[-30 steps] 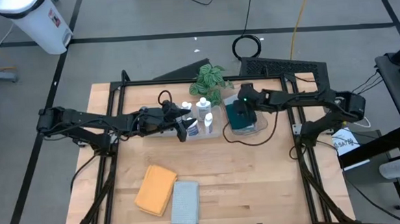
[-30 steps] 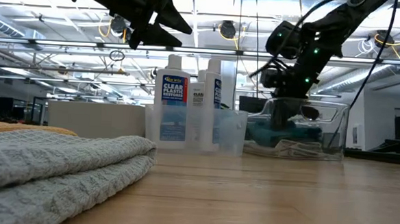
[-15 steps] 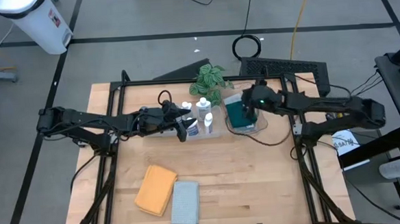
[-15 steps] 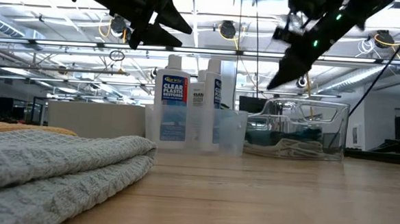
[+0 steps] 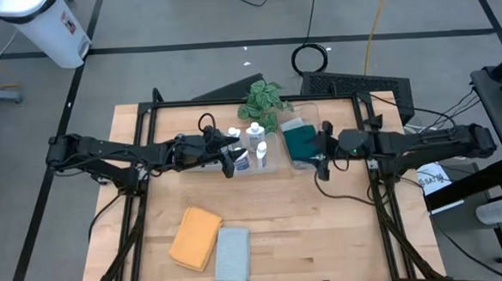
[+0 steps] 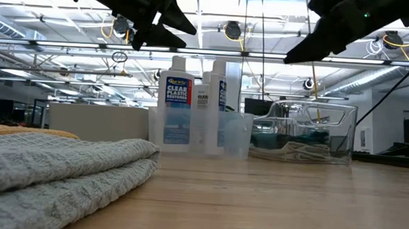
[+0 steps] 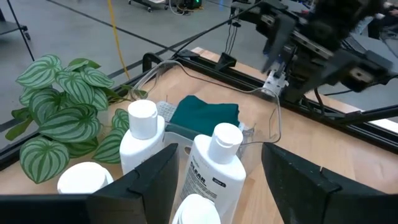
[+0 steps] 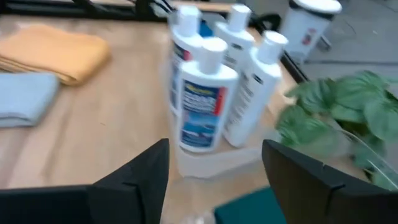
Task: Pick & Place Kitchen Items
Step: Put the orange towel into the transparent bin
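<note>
Right end effector (image 5: 321,157) open, empty, beside the clear plastic bin (image 5: 317,115) holding the folded dark green cloth (image 5: 301,142). Left end effector (image 5: 228,155) open above the white squeeze bottles (image 5: 251,145).

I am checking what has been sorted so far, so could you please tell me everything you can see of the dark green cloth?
The dark green cloth is a soft, teal-green fabric folded into a neat flat rectangle. It lies inside a clear plastic bin at the far side of the table, beside the bin of white bottles and near the plant. Through the bin wall in the low view, paler fabric seems to lie under it. Nothing grips it: the right gripper hangs open above the bin's right edge.
</note>
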